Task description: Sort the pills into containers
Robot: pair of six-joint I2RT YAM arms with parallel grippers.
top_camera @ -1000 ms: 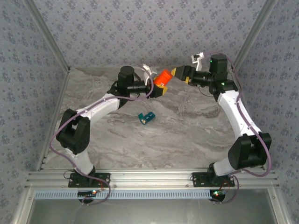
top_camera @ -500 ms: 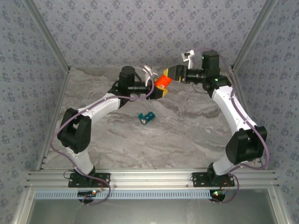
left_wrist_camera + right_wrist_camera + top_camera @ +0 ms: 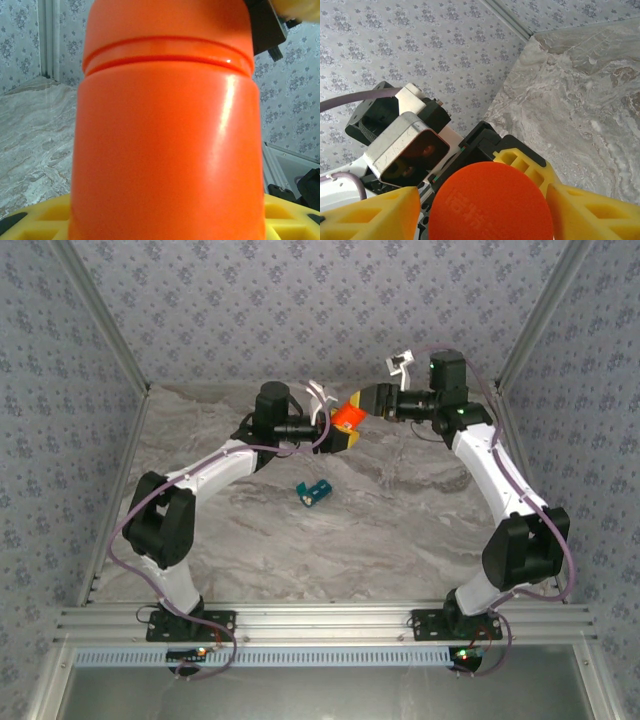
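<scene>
My left gripper point(image 3: 335, 426) is shut on an orange bottle point(image 3: 349, 417), held tilted above the back of the table. In the left wrist view the bottle's body point(image 3: 165, 150) stands between the yellow fingers point(image 3: 30, 220). My right gripper point(image 3: 368, 402) meets it from the right. In the right wrist view its yellow fingers point(image 3: 380, 212) sit close on both sides of the round orange cap point(image 3: 490, 205). The teal-blue pill box point(image 3: 313, 493), the container, lies on the marble table nearer the middle, apart from both grippers. The pills are hidden.
The marble table point(image 3: 400, 510) is enclosed by patterned walls point(image 3: 320, 310) at the back and sides. The left arm's wrist camera point(image 3: 405, 145) sits just behind the cap in the right wrist view. An aluminium rail point(image 3: 320, 625) runs along the near edge.
The right arm moved left onto the bottle's cap, and its jaws narrowed around it. The left arm and the bottle stayed put.
</scene>
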